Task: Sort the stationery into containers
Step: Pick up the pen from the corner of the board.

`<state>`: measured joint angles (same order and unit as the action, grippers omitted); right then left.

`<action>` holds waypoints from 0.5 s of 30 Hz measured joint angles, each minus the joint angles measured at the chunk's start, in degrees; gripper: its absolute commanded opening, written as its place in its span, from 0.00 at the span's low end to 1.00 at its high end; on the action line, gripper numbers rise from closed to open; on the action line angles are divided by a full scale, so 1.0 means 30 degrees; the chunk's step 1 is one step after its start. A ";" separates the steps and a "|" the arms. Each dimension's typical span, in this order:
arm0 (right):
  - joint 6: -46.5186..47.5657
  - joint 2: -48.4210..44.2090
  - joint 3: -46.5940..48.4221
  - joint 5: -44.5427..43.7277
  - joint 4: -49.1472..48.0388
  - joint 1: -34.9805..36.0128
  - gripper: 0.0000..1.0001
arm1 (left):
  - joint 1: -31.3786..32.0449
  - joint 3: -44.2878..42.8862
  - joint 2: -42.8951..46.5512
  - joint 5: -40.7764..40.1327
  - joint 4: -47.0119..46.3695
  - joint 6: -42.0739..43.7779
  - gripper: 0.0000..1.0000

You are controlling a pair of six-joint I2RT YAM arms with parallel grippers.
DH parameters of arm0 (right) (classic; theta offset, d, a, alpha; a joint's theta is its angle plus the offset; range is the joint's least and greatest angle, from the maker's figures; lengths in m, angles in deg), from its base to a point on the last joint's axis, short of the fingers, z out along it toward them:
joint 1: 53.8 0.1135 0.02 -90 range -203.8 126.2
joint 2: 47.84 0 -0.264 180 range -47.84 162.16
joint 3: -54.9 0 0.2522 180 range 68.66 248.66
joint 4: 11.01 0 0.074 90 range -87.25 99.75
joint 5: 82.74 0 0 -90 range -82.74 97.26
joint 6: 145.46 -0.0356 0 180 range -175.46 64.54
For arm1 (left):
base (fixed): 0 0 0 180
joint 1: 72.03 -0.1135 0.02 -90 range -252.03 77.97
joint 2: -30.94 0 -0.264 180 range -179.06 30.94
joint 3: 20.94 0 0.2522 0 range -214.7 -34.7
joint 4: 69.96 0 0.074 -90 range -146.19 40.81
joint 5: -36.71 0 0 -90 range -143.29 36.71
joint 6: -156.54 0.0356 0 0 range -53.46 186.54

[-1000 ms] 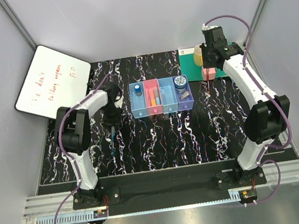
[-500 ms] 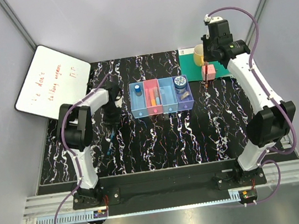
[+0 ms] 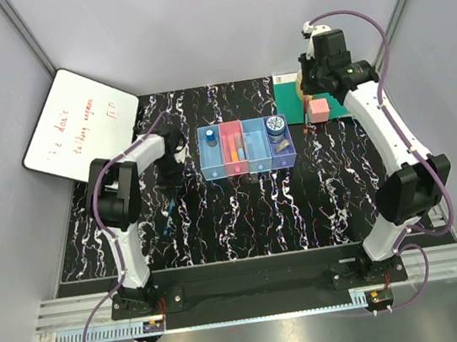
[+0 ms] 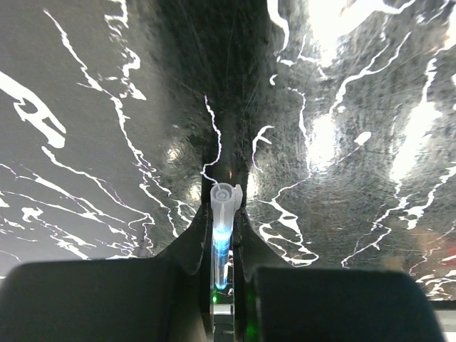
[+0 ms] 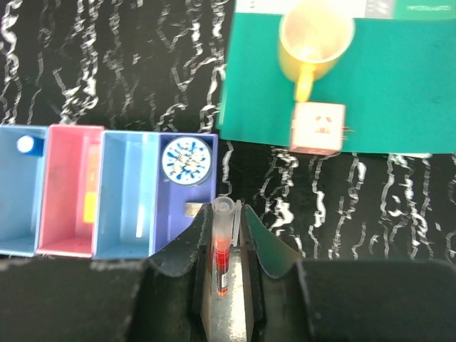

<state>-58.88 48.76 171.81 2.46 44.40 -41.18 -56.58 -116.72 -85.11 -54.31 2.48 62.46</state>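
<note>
My left gripper (image 3: pixel 170 177) (image 4: pixel 223 208) is shut on the thin blue pen (image 4: pixel 221 228), low over the black marbled table left of the trays; the pen's lower part shows in the top view (image 3: pixel 168 216). My right gripper (image 3: pixel 308 98) (image 5: pixel 228 211) is shut on the red pen (image 5: pixel 224 246), held above the table just right of the purple tray (image 5: pixel 203 228). The four joined trays (image 3: pixel 249 168) hold a blue-capped bottle (image 3: pixel 210 138), teal and orange markers (image 3: pixel 234 147), a patterned tin (image 5: pixel 187 158) and a beige eraser (image 5: pixel 191 209).
A yellow cup (image 5: pixel 315 35) and a pink cube (image 5: pixel 318 128) sit on a green mat (image 5: pixel 406 85) at the back right. A whiteboard (image 3: pixel 78 128) leans at the back left. Grey walls close in both sides.
My right arm has swung a little left and back with the red pen in it. My left gripper has stayed in place on the blue pen.
</note>
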 measured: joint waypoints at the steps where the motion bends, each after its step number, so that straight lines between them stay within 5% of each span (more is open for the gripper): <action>1: 0.0000 0.0073 0.0029 0.0080 0.0000 0.0175 0.02 | -0.0029 -0.0007 0.0073 0.0095 -0.0066 0.0000 0.00; 15: 0.0270 0.3439 0.1829 0.0838 -0.0124 0.3519 0.00 | -0.0226 -0.7410 0.2601 0.2834 0.0882 0.0335 0.00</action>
<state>-58.07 59.08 177.30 4.98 44.03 -30.62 -57.26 -138.95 -77.31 -45.81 5.13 63.47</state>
